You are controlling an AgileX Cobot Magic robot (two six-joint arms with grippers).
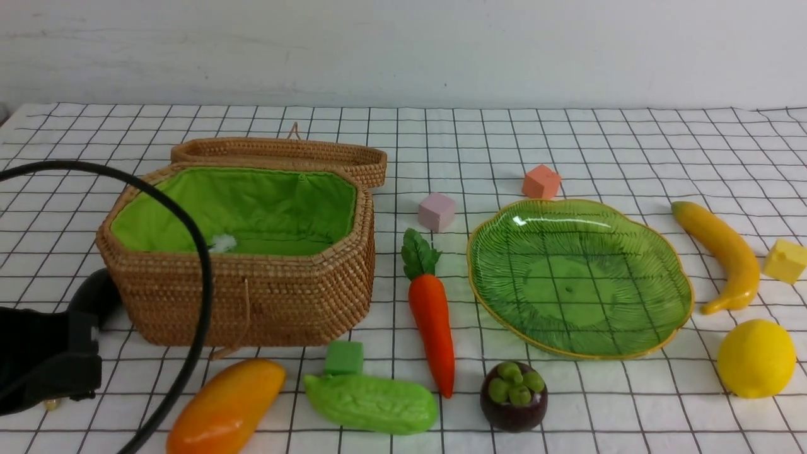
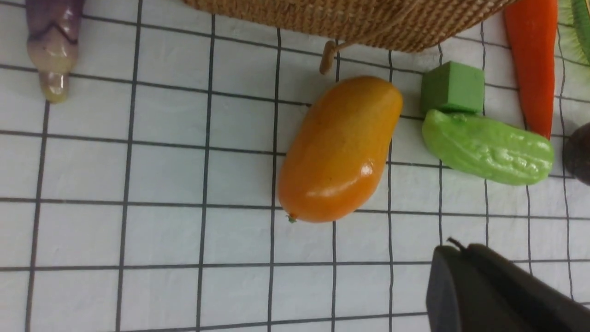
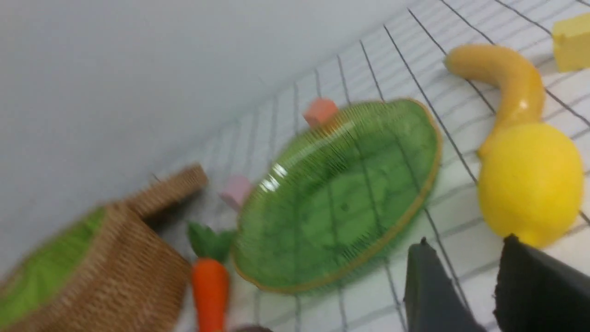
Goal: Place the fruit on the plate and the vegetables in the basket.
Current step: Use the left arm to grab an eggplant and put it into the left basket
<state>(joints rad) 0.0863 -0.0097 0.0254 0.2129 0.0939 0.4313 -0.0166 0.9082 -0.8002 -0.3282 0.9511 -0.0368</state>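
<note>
In the front view the open wicker basket (image 1: 252, 296) stands at the left and the green leaf-shaped plate (image 1: 662, 252) at the right, both empty. The carrot (image 1: 432, 321) lies between them. The mango (image 1: 227, 407), gourd (image 1: 372, 403) and mangosteen (image 1: 514, 397) lie along the front, with the banana (image 1: 722, 252) and lemon (image 1: 756, 358) at the right. The eggplant (image 2: 50, 46) shows in the left wrist view and partly in the front view. My left gripper (image 2: 454, 251) is shut and empty, a little short of the mango (image 2: 339, 150). My right gripper (image 3: 465, 242) is open and empty, just short of the lemon (image 3: 530, 180).
Foam cubes lie about: pink (image 1: 436, 211), orange (image 1: 541, 181), yellow (image 1: 785, 260), and green (image 1: 343, 357) touching the gourd. The basket lid (image 1: 284, 154) lies open behind the basket. My left arm (image 1: 44, 372) and its black cable (image 1: 202, 284) are at the basket's left front.
</note>
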